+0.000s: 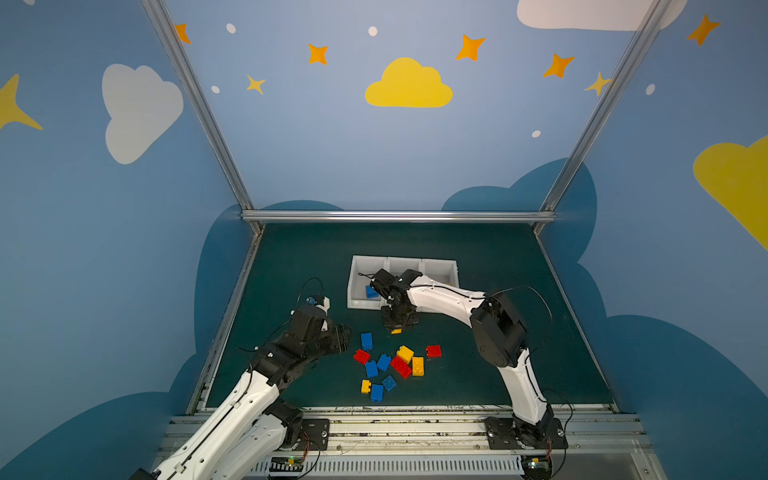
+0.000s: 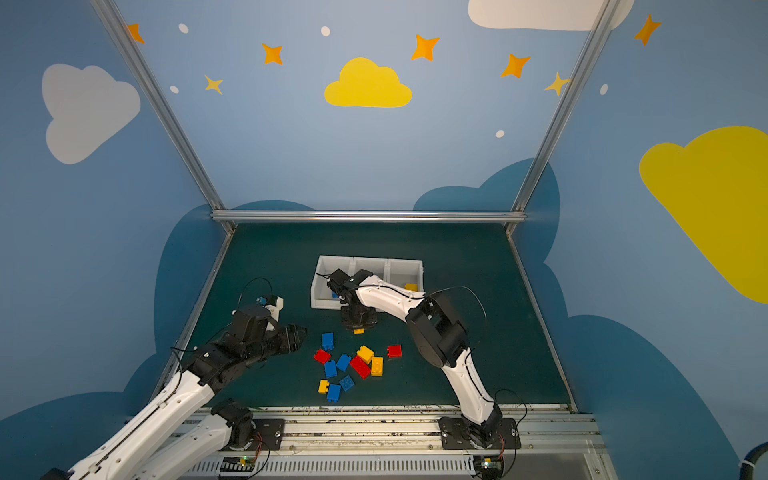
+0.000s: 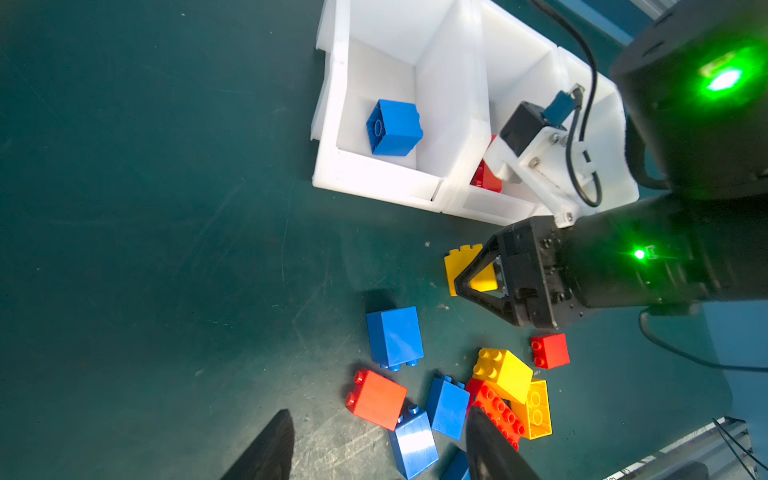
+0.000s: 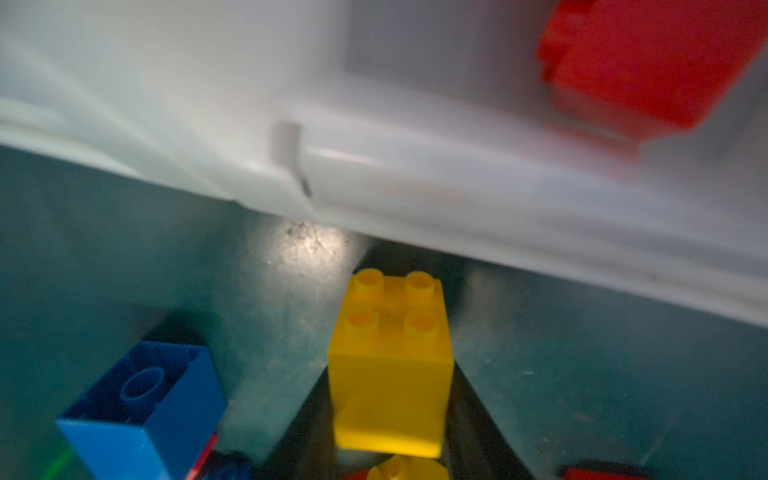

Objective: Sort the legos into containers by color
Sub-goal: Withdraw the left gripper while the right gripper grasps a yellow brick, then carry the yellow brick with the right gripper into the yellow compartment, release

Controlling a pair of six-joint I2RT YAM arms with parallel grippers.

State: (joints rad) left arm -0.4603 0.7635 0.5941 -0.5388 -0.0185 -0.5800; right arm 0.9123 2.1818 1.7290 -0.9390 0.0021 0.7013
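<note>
My right gripper (image 1: 397, 329) (image 4: 390, 370) is shut on a square yellow lego (image 4: 390, 374) (image 3: 459, 266) (image 2: 358, 331), low over the mat just in front of the containers (image 1: 353, 286) (image 3: 332, 166). The left bin holds a blue lego (image 1: 371, 292) (image 3: 394, 128), the middle bin a red lego (image 3: 486, 178) (image 4: 648, 62), and the right bin a yellow lego (image 2: 411, 286). Several loose red, blue and yellow legos (image 1: 390, 365) (image 2: 353, 365) lie in a pile on the mat. My left gripper (image 1: 347, 338) (image 3: 378, 415) hangs open at the pile's left edge, holding nothing.
A dark green mat (image 1: 498, 353) covers the table, with metal rails along its back and sides (image 1: 397, 216). My right arm (image 1: 498, 324) arches over the mat's right half. Bare mat lies left of and behind the bins.
</note>
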